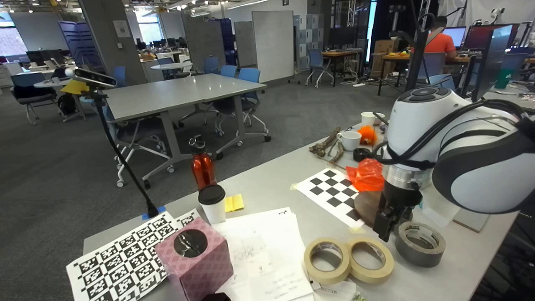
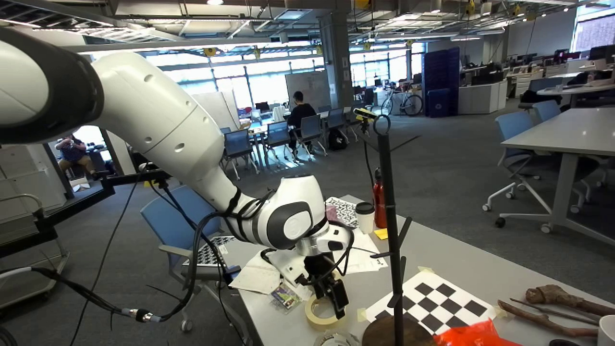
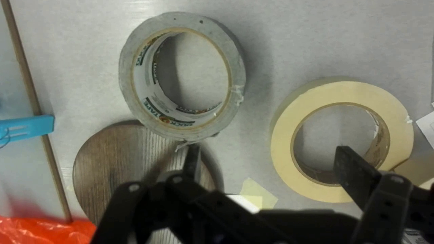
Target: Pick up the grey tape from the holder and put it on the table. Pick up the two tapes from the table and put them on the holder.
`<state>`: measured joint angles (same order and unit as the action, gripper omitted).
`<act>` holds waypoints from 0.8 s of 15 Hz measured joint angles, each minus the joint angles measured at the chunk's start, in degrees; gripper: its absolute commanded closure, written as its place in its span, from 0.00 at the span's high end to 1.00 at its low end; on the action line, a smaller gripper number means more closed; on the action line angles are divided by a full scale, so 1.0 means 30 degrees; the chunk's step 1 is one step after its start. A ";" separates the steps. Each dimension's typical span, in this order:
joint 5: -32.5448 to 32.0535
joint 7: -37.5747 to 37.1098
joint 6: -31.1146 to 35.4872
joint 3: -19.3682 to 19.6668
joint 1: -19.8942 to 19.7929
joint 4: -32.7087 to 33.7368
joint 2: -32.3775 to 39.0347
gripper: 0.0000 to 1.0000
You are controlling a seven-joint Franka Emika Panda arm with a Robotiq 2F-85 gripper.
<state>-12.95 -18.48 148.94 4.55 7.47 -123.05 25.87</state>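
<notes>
My gripper [image 3: 268, 152] hangs over the table [image 1: 267, 184] with its jaws wide apart and nothing between them. In the wrist view, one finger reaches over the hole of a cream tape [image 3: 282, 145]; the other is over the brown base [image 3: 112, 169] of the holder. The grey tape [image 3: 183, 20] lies flat on the table beside that base, its edge overlapping the disc in this view. In an exterior view, the two cream tapes, the near-left tape [image 1: 330, 276] and its neighbour [image 1: 374, 276], lie side by side. The holder's black pole [image 2: 393, 226] stands upright and bare.
A checkerboard sheet [image 2: 444, 300], a red plastic bag [image 1: 368, 175], branches [image 1: 326, 144] and a white mug [image 1: 350, 141] lie around the holder. Papers [image 1: 263, 255], a pink tissue box [image 1: 196, 263], a lidded cup [image 1: 213, 209] and a red bottle [image 1: 203, 171] occupy another side.
</notes>
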 measured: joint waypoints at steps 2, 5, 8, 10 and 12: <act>-0.0036 -0.0003 0.0000 0.0075 0.0085 0.0215 0.0214 1.00; -0.0041 -0.0003 0.0000 0.0118 0.0105 0.0254 0.0246 1.00; -0.0038 0.0019 0.0000 0.0134 0.0105 0.0246 0.0260 1.00; -0.0038 0.0229 0.0000 0.0114 0.0110 0.0355 0.0423 1.00; -0.0039 0.0639 0.0000 0.0024 0.0173 0.0703 0.0856 1.00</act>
<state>-13.07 -16.57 148.94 4.62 7.99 -120.94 28.43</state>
